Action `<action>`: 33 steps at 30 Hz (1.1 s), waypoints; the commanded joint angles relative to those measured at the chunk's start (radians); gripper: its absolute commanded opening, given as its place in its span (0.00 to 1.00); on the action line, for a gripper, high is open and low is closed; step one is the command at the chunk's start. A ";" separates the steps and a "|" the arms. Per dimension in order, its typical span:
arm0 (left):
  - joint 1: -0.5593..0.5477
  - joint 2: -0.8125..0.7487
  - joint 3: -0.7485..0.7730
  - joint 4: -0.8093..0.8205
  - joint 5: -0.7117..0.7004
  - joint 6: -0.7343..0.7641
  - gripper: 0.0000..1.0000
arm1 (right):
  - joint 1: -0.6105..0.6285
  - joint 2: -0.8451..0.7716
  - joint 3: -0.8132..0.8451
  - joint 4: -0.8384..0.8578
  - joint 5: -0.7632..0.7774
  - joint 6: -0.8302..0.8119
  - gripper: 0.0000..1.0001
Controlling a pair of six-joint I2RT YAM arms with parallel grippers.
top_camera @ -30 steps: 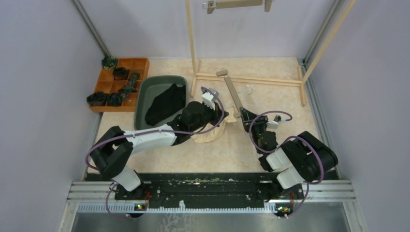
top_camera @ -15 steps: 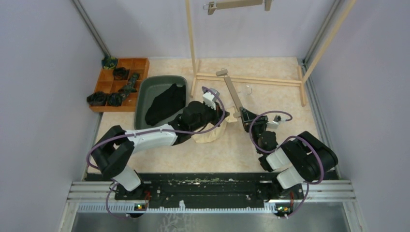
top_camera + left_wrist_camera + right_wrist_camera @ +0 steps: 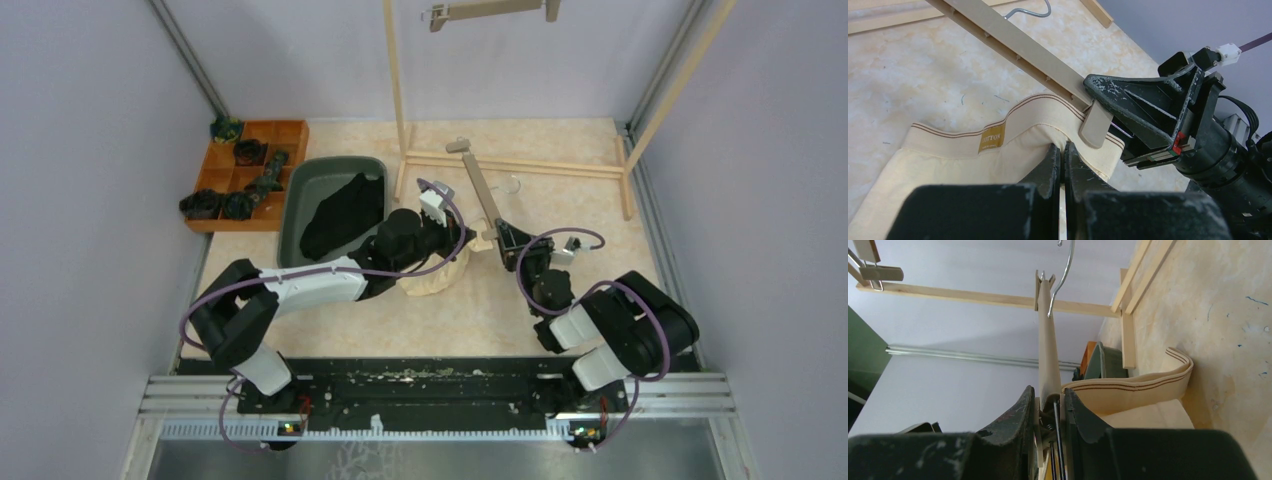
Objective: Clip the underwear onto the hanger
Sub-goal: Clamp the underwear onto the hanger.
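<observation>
The left arm (image 3: 312, 286) and the right arm (image 3: 603, 330) are built alike on my feed: glossy white link shells between chunky black joint housings. A thin purple cable (image 3: 1258, 41) loops loosely outside each arm and ends at a small white plug (image 3: 1228, 50) near the wrist. The left gripper (image 3: 1061, 150) has matte black, wedge-shaped fingers, their edges chipped to grey. The right gripper (image 3: 1048, 399) looks just as worn, with pale scratches and flecks all over the black paint. On its body I can see a small red tab (image 3: 1176, 149), a ribbed black slide and a round black motor housing behind it.
</observation>
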 commanded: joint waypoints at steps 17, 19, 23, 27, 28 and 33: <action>0.006 0.033 0.000 0.079 0.019 0.000 0.00 | -0.006 -0.010 0.040 0.229 0.001 0.044 0.00; 0.006 0.031 -0.001 0.083 0.019 0.000 0.00 | -0.004 -0.001 0.042 0.229 0.001 0.051 0.00; 0.004 0.025 -0.001 0.088 0.023 0.005 0.00 | -0.004 0.013 0.044 0.223 0.003 0.066 0.00; 0.003 0.023 -0.002 0.093 0.031 0.009 0.00 | -0.003 0.017 0.050 0.208 0.005 0.073 0.00; 0.001 0.024 -0.003 0.094 0.032 0.010 0.00 | -0.003 0.017 0.052 0.205 0.006 0.072 0.00; 0.000 0.026 -0.008 0.109 0.035 0.011 0.00 | -0.002 0.017 0.060 0.197 0.005 0.074 0.00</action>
